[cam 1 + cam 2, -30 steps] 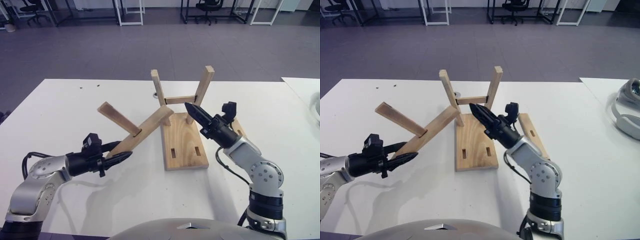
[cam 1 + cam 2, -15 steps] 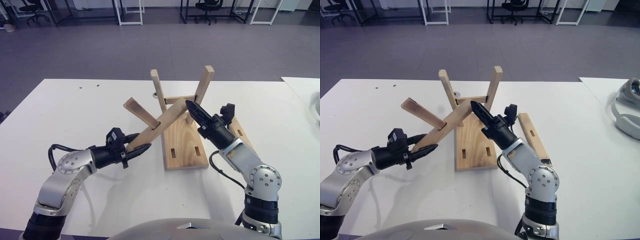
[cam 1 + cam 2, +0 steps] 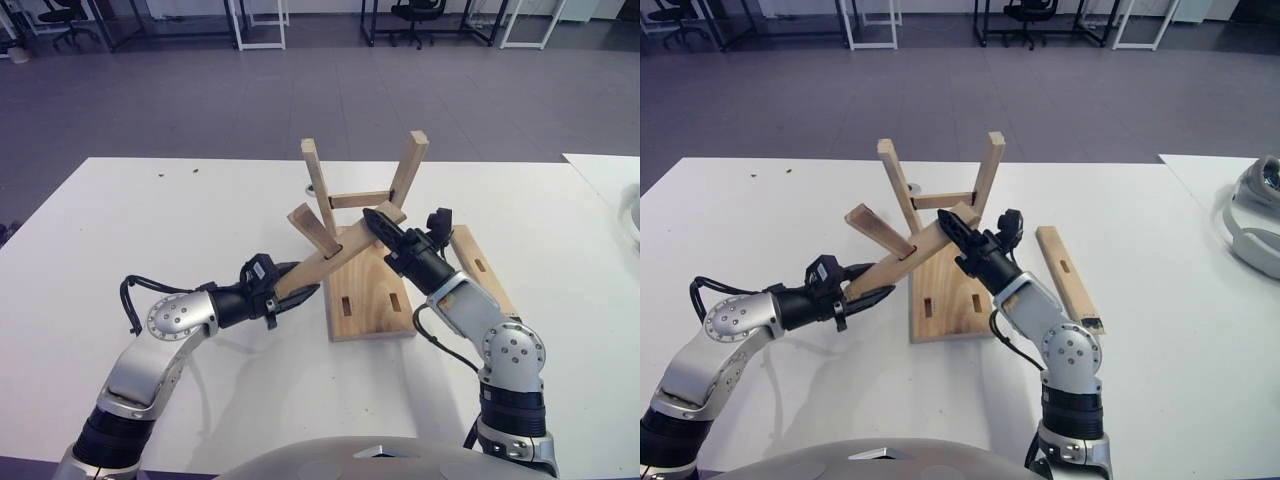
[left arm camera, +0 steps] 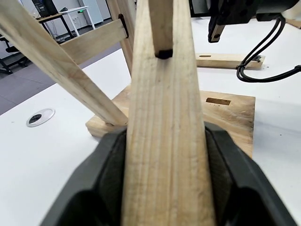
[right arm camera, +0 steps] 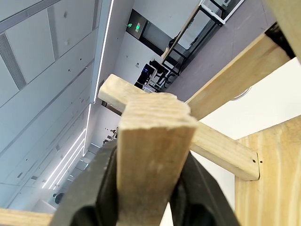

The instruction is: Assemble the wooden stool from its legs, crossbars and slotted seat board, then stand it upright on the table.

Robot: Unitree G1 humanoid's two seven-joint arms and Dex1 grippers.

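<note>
left gripper [image 3: 303, 293] is clamping low end of pale wooden leg [image 3: 340, 248] (short crossbar [image 3: 308, 226] stuck through it) | right gripper [image 3: 374, 221] is pinching its top end | leg is hanging tilted over flat slotted wooden seat board [image 3: 372, 300] on white table [image 3: 150, 220]

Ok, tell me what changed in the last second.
The left gripper carried its leg with crossbar rightward, towards the seat board, and the right gripper closed on that leg's upper end. The seat board, the upright leg pair and the loose leg on the table stayed put.
</note>
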